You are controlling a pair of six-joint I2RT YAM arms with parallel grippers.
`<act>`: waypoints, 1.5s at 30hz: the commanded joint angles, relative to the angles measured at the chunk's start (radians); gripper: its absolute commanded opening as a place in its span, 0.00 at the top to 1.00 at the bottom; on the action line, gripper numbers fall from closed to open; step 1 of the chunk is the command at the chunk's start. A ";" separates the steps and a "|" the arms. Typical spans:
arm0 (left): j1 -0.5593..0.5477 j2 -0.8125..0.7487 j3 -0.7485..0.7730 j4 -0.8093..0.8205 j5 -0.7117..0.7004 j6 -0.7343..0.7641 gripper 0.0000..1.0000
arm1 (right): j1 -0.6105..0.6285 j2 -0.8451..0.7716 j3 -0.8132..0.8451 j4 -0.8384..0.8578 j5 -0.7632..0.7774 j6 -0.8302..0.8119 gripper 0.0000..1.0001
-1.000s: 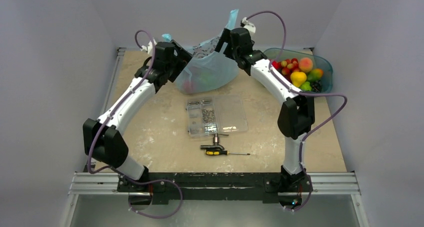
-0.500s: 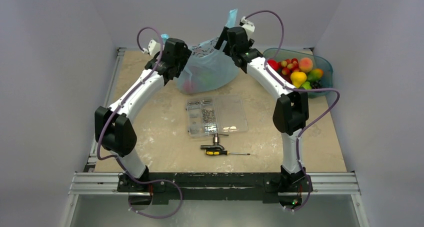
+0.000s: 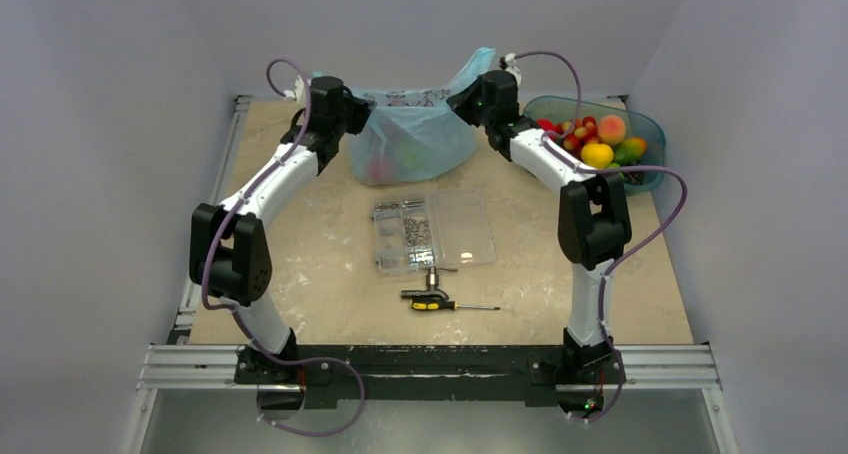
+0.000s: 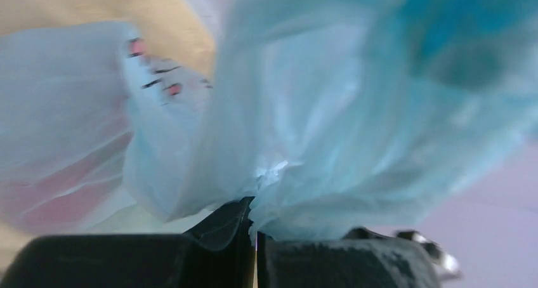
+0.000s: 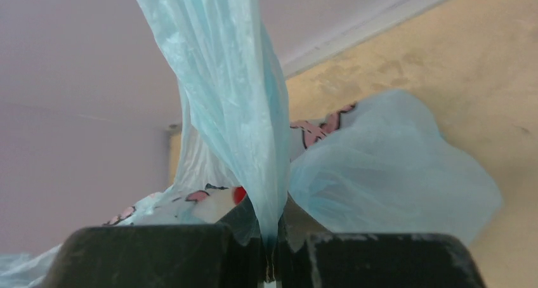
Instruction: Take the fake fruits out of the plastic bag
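1. Top external view: the plastic bag (image 3: pixel 412 139) sits at the far side of the counter (image 3: pixel 320 264), its mouth stretched between the two arms. The left jaws are clenched on the bag's left rim and the right jaws on its right handle. The fake fruits (image 3: pixel 382 166) show only as dim pink and green shapes low inside the bag.
2. Same view, surroundings: a teal tub (image 3: pixel 652 126) of other fruit stands just right of the bag. A compartment box (image 3: pixel 435 231) lies in front of the bag, and a screwdriver (image 3: pixel 440 302) lies in front of the box. Judgement: only the tub crowds the right arm.
3. Left wrist view: the jaws are shut on a bunched fold of the bag (image 4: pixel 317 129).
4. Right wrist view: the jaws pinch a twisted strip of the bag (image 5: pixel 235 98), which rises above them.
5. Handling judgement: the film is thin, limp and likely to tear, so grip gathered folds or handles. The fruits are probably light, rigid and glossy, and likely to roll.
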 commanded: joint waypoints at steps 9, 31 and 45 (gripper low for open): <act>0.217 0.116 0.145 0.875 0.623 -0.152 1.00 | -0.215 0.006 -0.009 0.768 -0.459 0.456 1.00; 0.150 -0.174 -0.861 1.180 0.762 -0.007 1.00 | -0.191 -0.325 -0.569 0.235 -0.279 -0.219 0.81; 0.033 -0.273 -0.873 0.836 0.688 0.187 1.00 | 0.055 -0.667 -0.655 -0.146 -0.161 -0.399 0.32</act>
